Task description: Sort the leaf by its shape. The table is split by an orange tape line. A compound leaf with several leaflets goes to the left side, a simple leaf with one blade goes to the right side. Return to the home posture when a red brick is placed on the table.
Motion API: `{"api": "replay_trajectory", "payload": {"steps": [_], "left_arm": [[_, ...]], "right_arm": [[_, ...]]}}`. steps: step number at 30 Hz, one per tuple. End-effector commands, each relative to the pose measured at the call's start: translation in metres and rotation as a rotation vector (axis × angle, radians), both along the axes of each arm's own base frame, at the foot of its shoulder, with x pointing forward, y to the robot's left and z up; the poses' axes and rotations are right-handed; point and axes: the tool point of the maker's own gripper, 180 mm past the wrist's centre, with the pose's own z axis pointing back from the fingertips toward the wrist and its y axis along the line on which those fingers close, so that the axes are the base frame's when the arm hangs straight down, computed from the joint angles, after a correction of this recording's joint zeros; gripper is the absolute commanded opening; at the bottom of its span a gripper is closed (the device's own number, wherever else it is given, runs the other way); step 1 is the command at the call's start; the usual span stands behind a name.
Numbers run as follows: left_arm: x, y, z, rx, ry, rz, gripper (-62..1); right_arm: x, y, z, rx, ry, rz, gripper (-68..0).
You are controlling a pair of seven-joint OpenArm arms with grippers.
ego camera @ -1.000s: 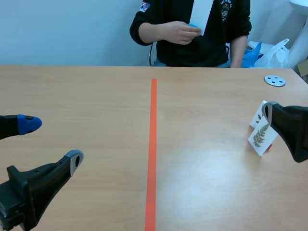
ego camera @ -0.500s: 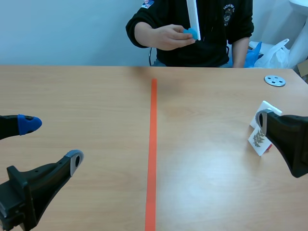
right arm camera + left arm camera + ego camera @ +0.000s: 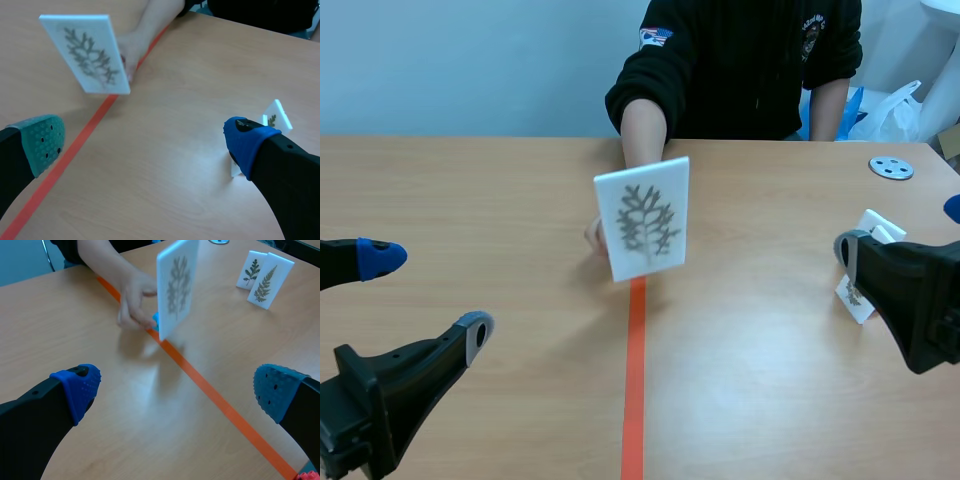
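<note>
Change first: being lowered onto the orange tape line (image 3: 634,380) by a person's hand (image 3: 134,302), after being held up at chest height a second ago, a white leaf card (image 3: 642,218). Landing well ahead of the left claw (image 3: 176,389) and ahead of the right claw (image 3: 145,141), touching neither. Keeping both claws spread wide, gripping nothing. Meaning a fresh piece to sort: reading the blurred sprig as branching into several leaflets, so probably belonging on the left side. Looking rigid, flat and rectangular, matt white, standing nearly upright on a small blue base (image 3: 155,320). Standing just beside the right claw's blue-padded finger, two similar fern cards (image 3: 265,281). Resting all of it on a smooth, pale wood-grain table (image 3: 770,400).
</note>
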Motion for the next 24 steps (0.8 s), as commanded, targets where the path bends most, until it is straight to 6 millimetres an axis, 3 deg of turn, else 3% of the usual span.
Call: {"api": "replay_trajectory", "payload": {"steps": [1, 12, 24], "left_arm": [[0.002, -0.005, 0.010, -0.024, -0.030, -0.005, 1.4], [0.002, -0.005, 0.010, -0.024, -0.030, -0.005, 1.4], [0.002, -0.005, 0.010, -0.024, -0.030, -0.005, 1.4]], "right_arm": [[0.004, 0.001, 0.007, 0.007, -0.028, 0.003, 0.4], [0.008, 0.006, 0.004, -0.003, -0.032, 0.021, 0.4], [0.031, 0.039, -0.044, -0.037, -0.015, 0.120, 0.4]]}}
